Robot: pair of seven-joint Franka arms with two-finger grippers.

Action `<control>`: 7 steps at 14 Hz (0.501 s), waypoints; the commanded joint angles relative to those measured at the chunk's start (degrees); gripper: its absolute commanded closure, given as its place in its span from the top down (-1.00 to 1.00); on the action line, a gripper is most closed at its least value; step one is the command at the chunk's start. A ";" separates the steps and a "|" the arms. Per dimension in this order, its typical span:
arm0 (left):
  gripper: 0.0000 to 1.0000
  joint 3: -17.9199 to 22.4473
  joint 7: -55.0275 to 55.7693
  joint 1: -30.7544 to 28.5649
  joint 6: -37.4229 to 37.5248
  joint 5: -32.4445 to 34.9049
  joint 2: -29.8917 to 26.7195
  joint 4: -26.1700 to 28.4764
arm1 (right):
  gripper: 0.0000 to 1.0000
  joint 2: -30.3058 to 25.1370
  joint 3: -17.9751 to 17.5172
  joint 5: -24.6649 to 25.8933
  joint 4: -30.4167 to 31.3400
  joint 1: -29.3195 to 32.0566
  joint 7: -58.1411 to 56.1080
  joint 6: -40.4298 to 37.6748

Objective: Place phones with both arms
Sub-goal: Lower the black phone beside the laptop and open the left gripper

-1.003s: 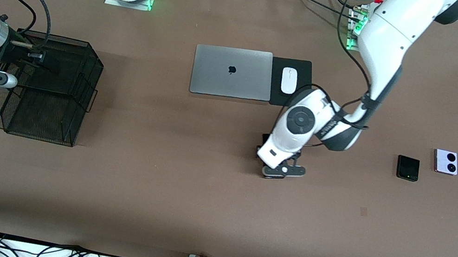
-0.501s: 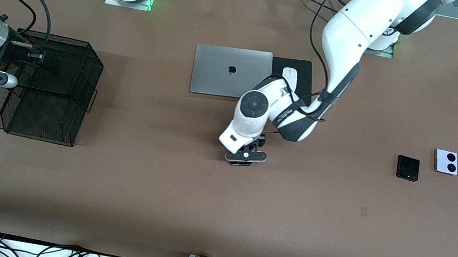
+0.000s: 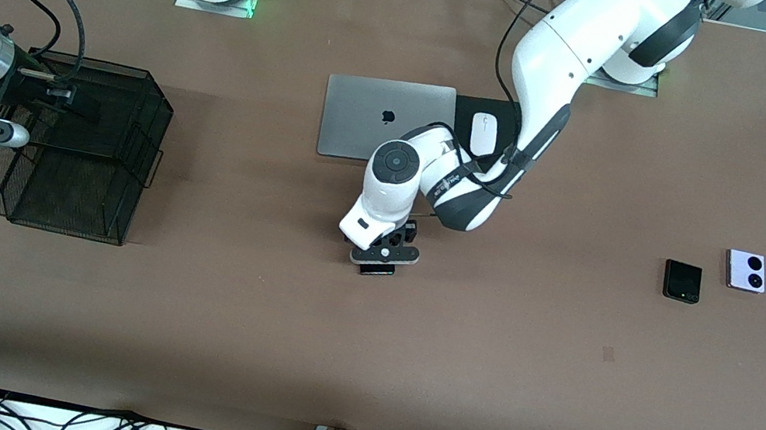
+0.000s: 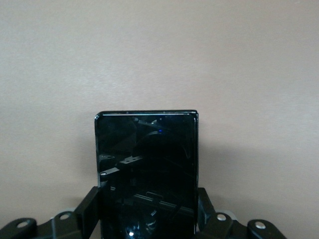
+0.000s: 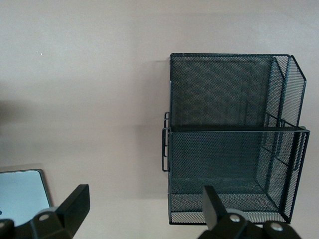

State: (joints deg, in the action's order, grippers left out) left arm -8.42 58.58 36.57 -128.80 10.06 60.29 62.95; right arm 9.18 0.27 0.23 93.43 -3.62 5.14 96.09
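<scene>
The left gripper point(image 4: 147, 224) has its fingers point(image 4: 89, 209) clamped on the two long edges of the slab phone point(image 4: 146, 169), which sticks out flat between them, screen toward the wrist camera. In the front view the left gripper point(image 3: 382, 258) hangs over bare brown surface point(image 3: 402, 376), nearer the front camera than the laptop point(image 3: 376, 119); only a dark end of the slab phone point(image 3: 377, 270) peeps out under the wrist. The left arm point(image 3: 562, 49) reaches in from its base at the top of the table.

The right gripper point(image 5: 142, 211) has its fingers point(image 5: 77, 201) spread wide with nothing between them. It hangs over the wire basket point(image 5: 229, 139), and a corner of the laptop point(image 5: 22, 191) shows at the edge of that view. In the front view the right gripper can be seen; it sits above the basket point(image 3: 148, 118) at the right arm's end of the surface.

The basket is black mesh with a divider inside, and both compartments look bare in the right wrist view.

The mouse point(image 3: 483, 134) lies on a dark pad point(image 3: 507, 115) touching the laptop's side. Toward the left arm's end, the folded phone point(image 3: 682, 280) and the lilac phone point(image 3: 746, 271) lie just beside each other, apart, the folded phone slightly nearer the front camera. Cables point(image 3: 2, 408) run along the edge nearest the front camera.
</scene>
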 commanded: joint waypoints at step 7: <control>-0.56 3.41 0.75 4.91 0.57 0.84 4.39 -4.77 | 1.00 -0.75 0.26 -0.76 0.88 0.02 -1.09 0.24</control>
State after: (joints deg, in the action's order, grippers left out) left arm -5.81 58.68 40.57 -128.49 10.06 62.44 60.97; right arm 9.19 0.27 0.23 93.43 -3.63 5.13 96.09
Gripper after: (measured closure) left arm 0.203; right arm 0.000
